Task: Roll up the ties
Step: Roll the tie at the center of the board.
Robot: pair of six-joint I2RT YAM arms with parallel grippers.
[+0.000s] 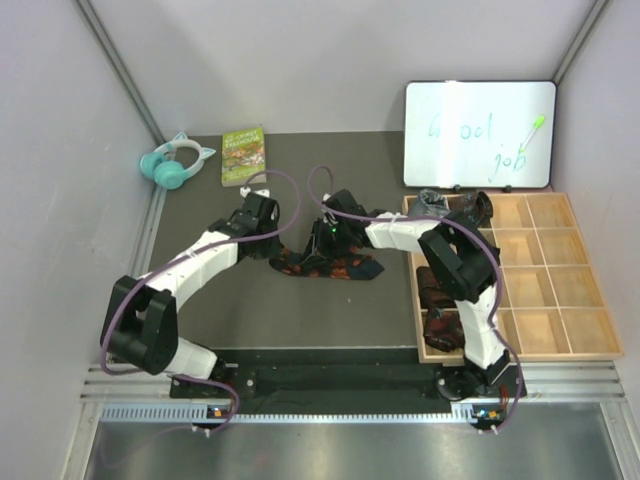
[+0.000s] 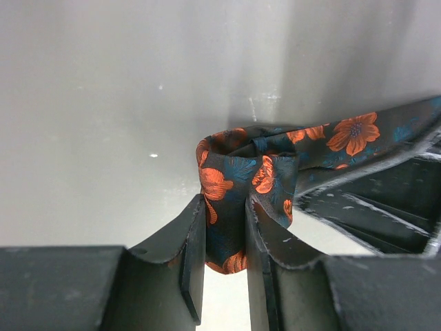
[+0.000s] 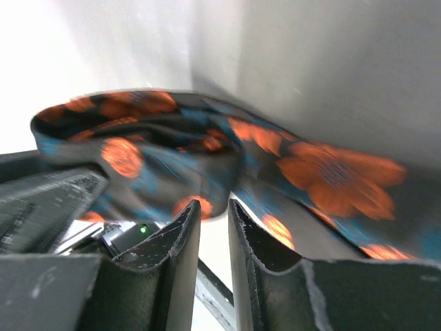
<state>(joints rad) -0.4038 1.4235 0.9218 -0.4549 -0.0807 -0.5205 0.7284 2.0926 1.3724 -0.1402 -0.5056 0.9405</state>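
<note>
A black tie with orange-red blotches lies partly rolled on the dark mat between both grippers. My left gripper is shut on its looped end; in the left wrist view the loop is pinched between the jaws of the left gripper. My right gripper is close beside it. In the right wrist view the jaws of the right gripper stand a narrow gap apart, with the blurred tie at their tips; whether they pinch it is unclear.
A wooden compartment tray stands at the right. It holds a grey roll, a dark roll and maroon rolls. A whiteboard, a green book and teal headphones are at the back.
</note>
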